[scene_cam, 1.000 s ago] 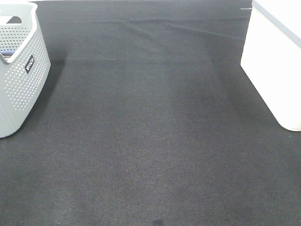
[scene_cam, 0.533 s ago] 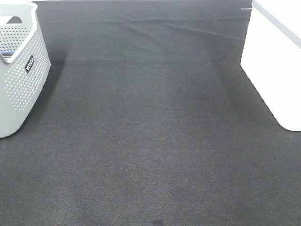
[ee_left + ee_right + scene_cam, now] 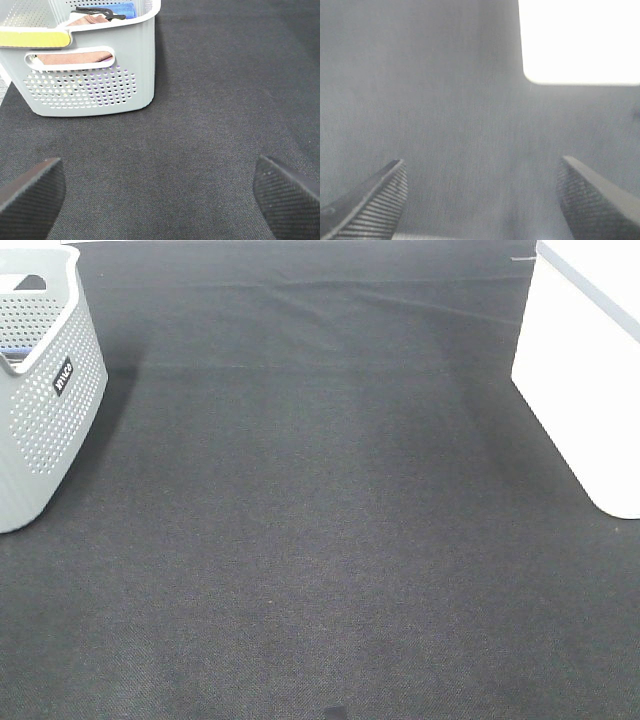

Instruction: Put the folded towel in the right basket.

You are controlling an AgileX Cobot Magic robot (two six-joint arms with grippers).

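A brownish folded towel (image 3: 86, 20) lies inside the grey perforated basket (image 3: 100, 85), and part of it shows through the handle slot. This basket stands at the left edge of the exterior high view (image 3: 45, 410). The white right basket (image 3: 585, 370) stands at the right edge and is overexposed in the right wrist view (image 3: 580, 40). My left gripper (image 3: 159, 200) is open and empty over the black cloth, a short way from the grey basket. My right gripper (image 3: 482, 197) is open and empty, short of the white basket. Neither arm shows in the exterior high view.
A black cloth (image 3: 320, 520) covers the table, with a slight crease at the back. The grey basket also holds a blue item (image 3: 122, 8), a black object (image 3: 97, 12) and a yellow strip (image 3: 32, 38) along its rim.
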